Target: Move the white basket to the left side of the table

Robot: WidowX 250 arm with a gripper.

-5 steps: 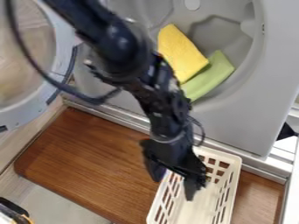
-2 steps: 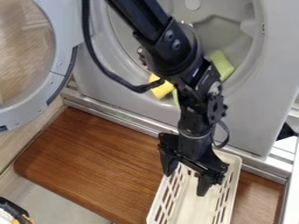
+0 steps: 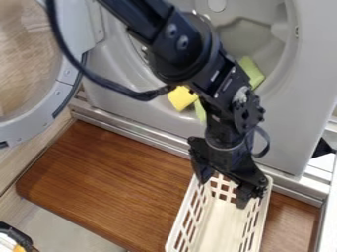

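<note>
Evidently, the white basket (image 3: pixel 219 227) lies beneath the hand (image 3: pixel 223 193).

White basket (image 3: pixel 220 226); brown table (image 3: pixel 105 182) (with darker grain); yellow cloth (image 3: pixel 182 99); green cloth (image 3: pixel 252 72); grey drum (image 3: pixel 253 39).

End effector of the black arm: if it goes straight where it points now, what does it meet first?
The white basket, most likely: the end effector points down at it. Depth is unclear, so I cannot say which part.
</note>
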